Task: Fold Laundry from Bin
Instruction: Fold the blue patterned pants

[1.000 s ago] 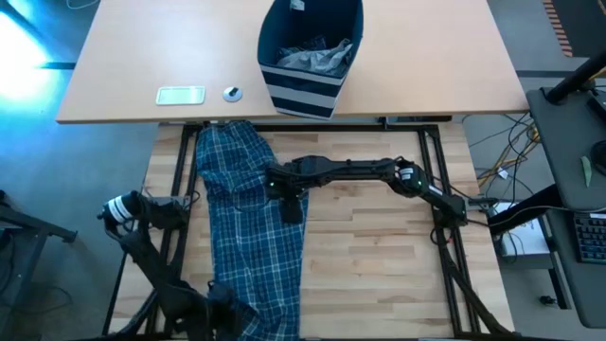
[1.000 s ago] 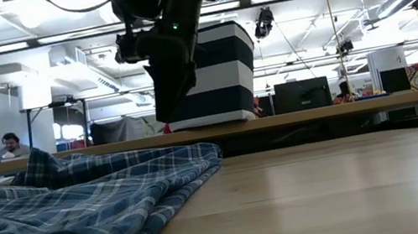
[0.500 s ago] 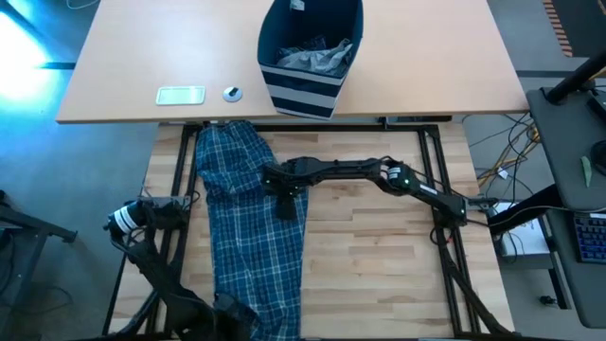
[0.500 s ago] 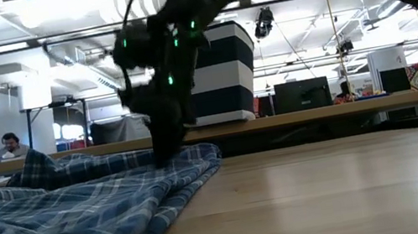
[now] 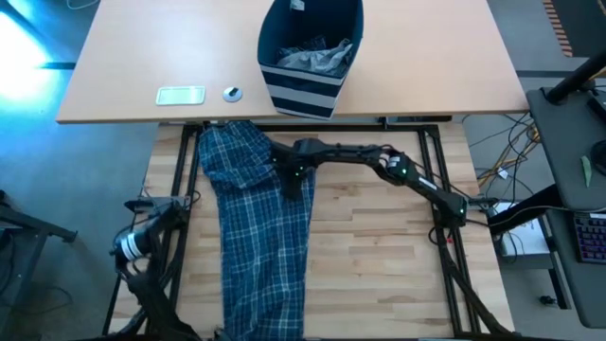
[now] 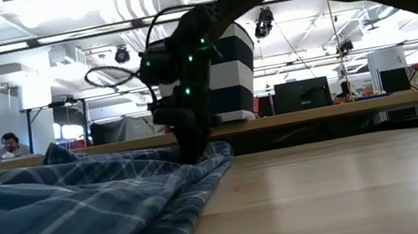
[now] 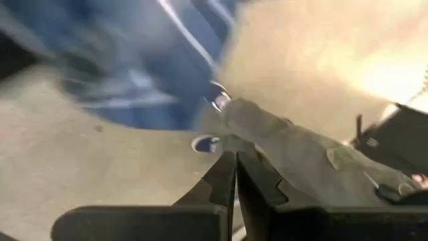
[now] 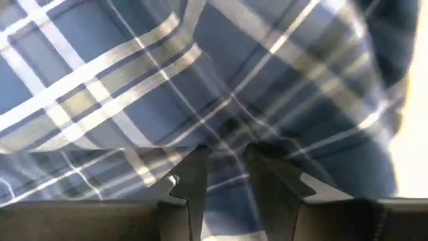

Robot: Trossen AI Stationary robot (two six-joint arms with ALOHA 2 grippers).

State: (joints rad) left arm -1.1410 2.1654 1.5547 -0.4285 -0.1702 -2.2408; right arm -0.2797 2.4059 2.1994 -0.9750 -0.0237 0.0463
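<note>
At the near edge, off the wooden surface, our left tool was clenched empty. Our right tool was lowering, part open, onto the plaid trousers; we should grip both layers firmly. Beyond stood the bin, with a card.

Pale flat card beside small round disc on far desk.
</note>
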